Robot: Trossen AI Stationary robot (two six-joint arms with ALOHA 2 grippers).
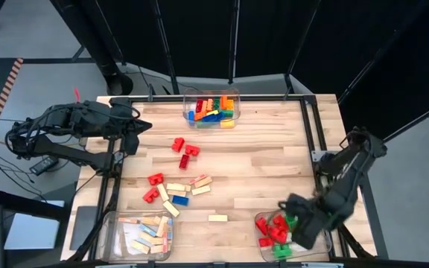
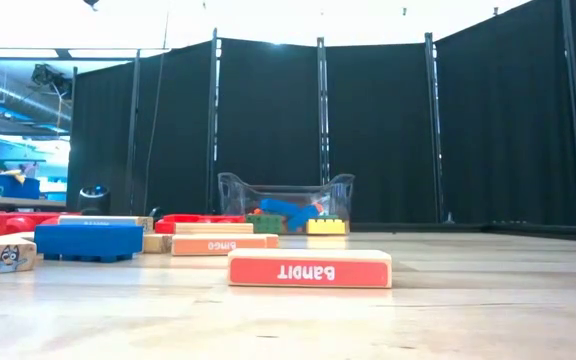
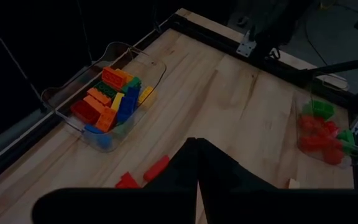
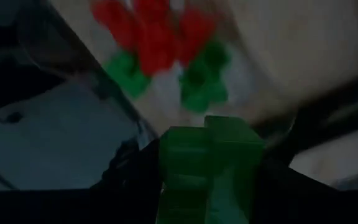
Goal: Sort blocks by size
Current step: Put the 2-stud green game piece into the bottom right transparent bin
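In the lower right of the high view, the right gripper (image 1: 302, 223) is hanging over the clear plastic bin of red and green studded bricks (image 1: 262, 240), its dark body covering much of that bin. The right wrist view shows its fingers clamped together on a green studded plastic brick (image 4: 207, 163) — the picture is blurred, so the brick's lower end is hard to make out, and the red and green bricks (image 4: 160, 46) beyond it are reading only as soft blobs.

At the lower left of the high view, a second clear bin holding pale tan wooden bars (image 1: 146, 233) is lying at the table's near edge. A lone tan wooden bar with a red face (image 1: 217, 218) is lying between the two near bins; in the low view it is filling the foreground (image 2: 309, 268), its lettering upside down.

Farther up, a loose cluster of red bricks, one blue studded brick and tan bars (image 1: 174, 190) is sitting left of the frame's centre, with three more red bricks (image 1: 185, 148) above it.

The left gripper (image 1: 141, 128) is hovering at the table's left edge in the upper left — in its wrist view the two dark fingers (image 3: 229, 180) are pressed together with nothing between them, and they are hiding part of the wooden table (image 3: 241, 106).

At the top centre, a third clear bin of mixed orange, blue, green, yellow and red bricks (image 1: 211, 111) is sitting against the far edge.
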